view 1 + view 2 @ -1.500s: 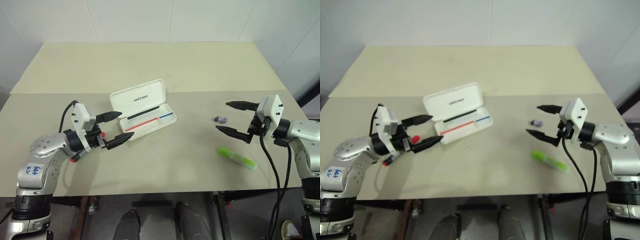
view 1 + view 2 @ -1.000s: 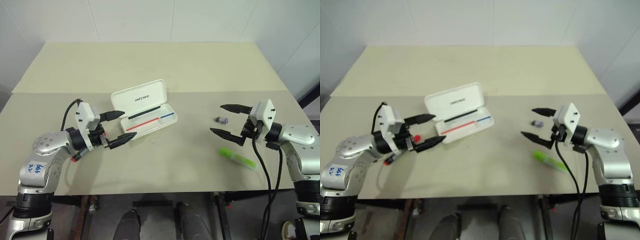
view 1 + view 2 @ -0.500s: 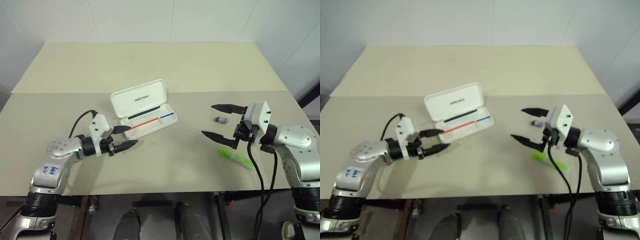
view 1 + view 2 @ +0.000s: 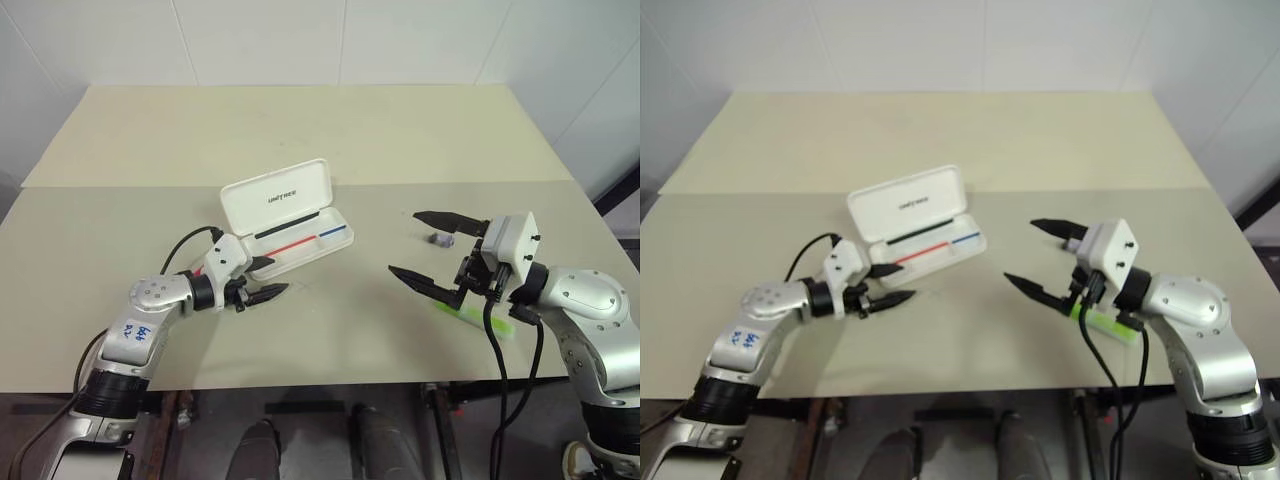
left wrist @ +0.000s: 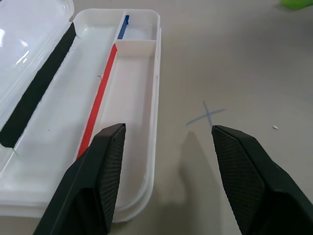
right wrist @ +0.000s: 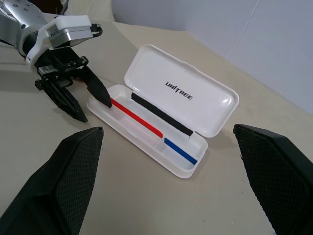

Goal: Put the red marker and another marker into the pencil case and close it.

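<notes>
The white pencil case (image 4: 300, 246) lies open left of the table's centre, its lid (image 4: 277, 195) raised and marked "UNITREE", with red and blue lines in the tray (image 5: 132, 88). My left gripper (image 4: 277, 276) hovers low at the tray's near left end. It is open, with nothing between its fingers (image 5: 102, 166). My right gripper (image 4: 403, 242) stands wide open and empty, right of centre, pointing toward the case. The light-green marker (image 4: 1105, 322) lies on the table beneath it, partly covered. The red marker is hidden.
A tiny purple object (image 4: 440, 240) sits on the table just behind my right gripper's far finger. A faint blue cross (image 5: 206, 116) is drawn on the tabletop beside the case. Black cables hang from both wrists. The table's front edge runs close below both arms.
My left arm has swung right and down to the case's near end, and its fingers have narrowed. My right gripper has drifted left, still wide open, and now covers part of the green marker.
</notes>
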{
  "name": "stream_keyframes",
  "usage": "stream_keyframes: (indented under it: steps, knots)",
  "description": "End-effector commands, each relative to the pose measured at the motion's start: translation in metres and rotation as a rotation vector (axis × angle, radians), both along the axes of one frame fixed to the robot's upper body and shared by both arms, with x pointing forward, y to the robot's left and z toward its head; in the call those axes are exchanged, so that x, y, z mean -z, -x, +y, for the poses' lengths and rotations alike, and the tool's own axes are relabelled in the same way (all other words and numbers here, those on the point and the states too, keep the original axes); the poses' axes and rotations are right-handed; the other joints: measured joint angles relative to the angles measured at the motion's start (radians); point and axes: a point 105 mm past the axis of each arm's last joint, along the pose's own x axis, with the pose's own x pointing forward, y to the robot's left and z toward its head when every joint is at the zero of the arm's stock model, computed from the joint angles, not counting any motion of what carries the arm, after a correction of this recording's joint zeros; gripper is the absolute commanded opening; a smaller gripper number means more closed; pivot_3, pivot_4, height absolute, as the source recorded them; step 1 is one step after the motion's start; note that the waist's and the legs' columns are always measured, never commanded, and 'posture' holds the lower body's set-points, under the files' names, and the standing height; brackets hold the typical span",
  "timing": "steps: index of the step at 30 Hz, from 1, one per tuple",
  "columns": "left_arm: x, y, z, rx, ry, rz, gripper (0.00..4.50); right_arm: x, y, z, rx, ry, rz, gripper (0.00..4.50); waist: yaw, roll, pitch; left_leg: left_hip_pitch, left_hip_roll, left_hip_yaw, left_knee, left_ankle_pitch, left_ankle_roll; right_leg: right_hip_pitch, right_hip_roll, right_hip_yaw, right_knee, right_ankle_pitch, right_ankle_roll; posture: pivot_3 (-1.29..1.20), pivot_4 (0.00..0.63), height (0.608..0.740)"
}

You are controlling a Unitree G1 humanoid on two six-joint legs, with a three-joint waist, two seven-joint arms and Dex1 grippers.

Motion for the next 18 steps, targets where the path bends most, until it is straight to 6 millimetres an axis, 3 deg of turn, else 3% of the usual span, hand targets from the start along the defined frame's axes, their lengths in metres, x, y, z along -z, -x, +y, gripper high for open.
stream_keyframes:
  steps: [1,8,9,11,18]
  knots:
    - [-0.001,-0.002,-0.001,0.016,-0.020,-0.009,2.88,-0.014,0.007,0.001,0.003,-0.029,-0.063,4.50,0.000,0.000,0.000,0.000,0.000,0.000,0.000,0.000,0.000,0.000,0.000,0.000,0.000,0.000,0.000,0.00,0.150,0.740]
    - [0.001,-0.007,0.001,0.020,-0.061,0.007,2.88,-0.015,0.007,0.006,0.003,-0.049,-0.076,4.50,-0.001,0.000,0.000,0.000,0.000,0.000,0.000,0.000,0.000,0.000,0.000,0.000,0.000,0.000,0.001,0.00,0.150,0.740]
    - [0.001,-0.007,0.001,0.026,-0.066,0.013,2.71,-0.015,0.007,0.007,0.002,-0.050,-0.076,4.50,-0.001,0.000,0.000,0.000,0.000,0.000,0.000,0.000,0.000,0.000,0.000,0.000,0.000,0.000,0.001,0.00,0.150,0.740]
    - [0.002,-0.008,0.002,0.028,-0.083,0.025,2.33,-0.015,0.007,0.007,0.001,-0.052,-0.078,4.50,0.000,0.000,0.000,0.000,0.000,0.000,0.000,0.000,0.000,0.000,0.000,0.000,0.001,0.001,0.001,0.00,0.150,0.740]
    - [0.010,-0.017,0.015,-0.030,-0.211,0.089,0.02,-0.019,0.006,0.007,-0.009,-0.047,-0.091,4.50,-0.002,0.000,0.000,0.001,0.000,0.000,0.000,0.000,0.000,0.000,0.000,0.000,0.001,0.001,0.001,0.00,0.150,0.740]
